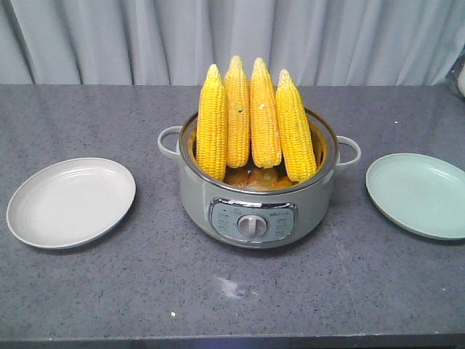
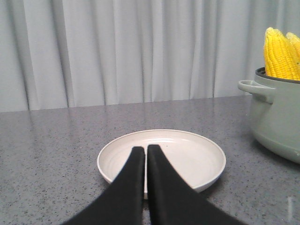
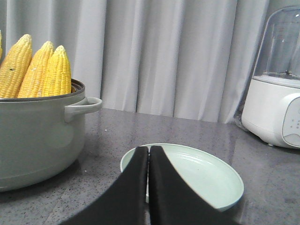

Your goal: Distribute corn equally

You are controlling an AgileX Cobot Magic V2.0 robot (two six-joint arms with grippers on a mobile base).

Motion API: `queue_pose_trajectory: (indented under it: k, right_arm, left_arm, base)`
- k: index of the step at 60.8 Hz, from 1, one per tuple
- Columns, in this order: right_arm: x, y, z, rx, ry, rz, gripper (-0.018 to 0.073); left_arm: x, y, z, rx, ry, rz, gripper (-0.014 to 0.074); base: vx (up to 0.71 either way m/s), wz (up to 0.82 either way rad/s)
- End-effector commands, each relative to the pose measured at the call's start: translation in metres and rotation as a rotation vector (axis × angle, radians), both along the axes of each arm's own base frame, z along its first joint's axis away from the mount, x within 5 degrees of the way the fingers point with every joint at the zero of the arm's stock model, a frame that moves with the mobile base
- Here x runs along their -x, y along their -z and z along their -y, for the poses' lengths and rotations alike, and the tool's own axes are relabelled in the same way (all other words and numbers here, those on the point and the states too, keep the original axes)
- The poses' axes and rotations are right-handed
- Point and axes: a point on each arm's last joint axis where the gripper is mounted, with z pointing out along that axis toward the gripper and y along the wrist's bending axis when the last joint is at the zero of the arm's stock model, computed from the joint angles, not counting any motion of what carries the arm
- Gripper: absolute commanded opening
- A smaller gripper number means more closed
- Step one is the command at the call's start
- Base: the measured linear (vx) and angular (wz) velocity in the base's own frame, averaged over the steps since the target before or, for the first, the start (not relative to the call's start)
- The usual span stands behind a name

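While the left hand and right hand are clenched and empty, four corn cobs are stood upright in the electric pot, inboard of each hand and nearer the right.

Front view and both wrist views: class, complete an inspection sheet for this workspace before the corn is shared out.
Surface: grey speckled countertop, small pale smudge in front of the pot.
Job's things: four corn cobs upright in the pot; white plate left, green plate right, both empty.
Clutter: white blender far right.
Grippers: left gripper and right gripper shut, holding nothing.
Cables: nothing seen.
Surroundings: grey curtain behind.
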Motion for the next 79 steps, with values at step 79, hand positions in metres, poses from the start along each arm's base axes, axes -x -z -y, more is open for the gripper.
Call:
queue_pose_trajectory:
  k: [79]
  right_arm:
    - [0.0011,-0.0052,-0.0001,0.011,0.001,0.079,-0.0004]
  left_arm:
    - [0.0021,-0.0064,0.0005,0.011,0.009,0.085,-0.0007]
  base:
    - [0.0,0.0]
